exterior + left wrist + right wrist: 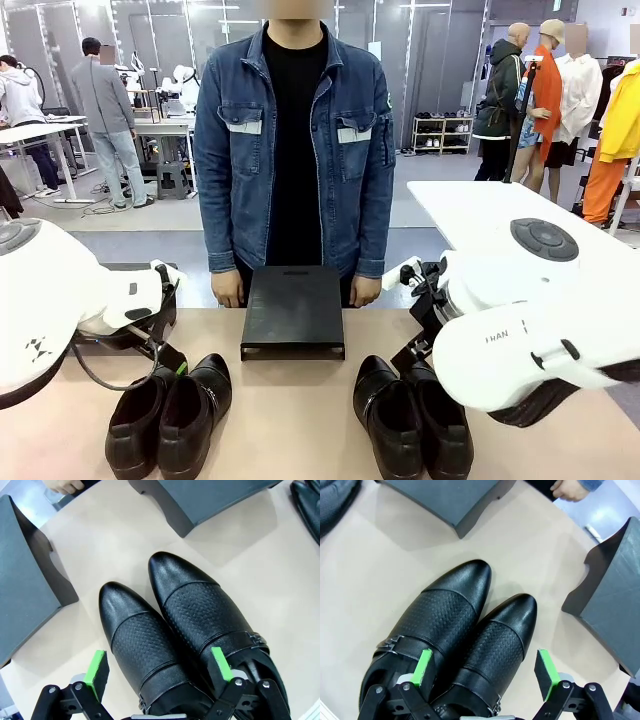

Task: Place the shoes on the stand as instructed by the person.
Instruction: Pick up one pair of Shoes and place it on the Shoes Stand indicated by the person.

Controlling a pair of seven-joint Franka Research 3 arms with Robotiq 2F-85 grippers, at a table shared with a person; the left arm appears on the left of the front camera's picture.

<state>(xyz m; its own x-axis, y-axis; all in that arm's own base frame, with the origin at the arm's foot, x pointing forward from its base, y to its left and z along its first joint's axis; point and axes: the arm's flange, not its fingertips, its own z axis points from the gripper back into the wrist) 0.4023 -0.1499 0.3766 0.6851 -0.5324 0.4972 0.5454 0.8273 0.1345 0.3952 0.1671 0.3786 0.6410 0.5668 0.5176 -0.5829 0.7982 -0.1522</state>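
Scene: a person (293, 130) in a denim jacket stands behind the black stand (293, 310), hands (228, 290) lowered either side of it, giving no visible signal
Stand: set at the far middle of the surface (295, 410), its top bare, apparently kept free to receive shoes
Left pair (185, 415): glossy black dress shoes, touching side by side, near-left of the stand, toes toward it
Right pair (390, 415): matching shoes, near-right of the stand, toes toward it
Left gripper (159, 669): spread wide, pinching nothing, over the heel end of the left pair; its green pads (97, 672) sit one outside a shoe, one above the neighbour's opening
Right gripper (485, 670): likewise spread and empty-handed, straddling the right pair's heel end the same way
Reading: each arm seems posted at its own pair so that either can be lifted to the stand on the person's word
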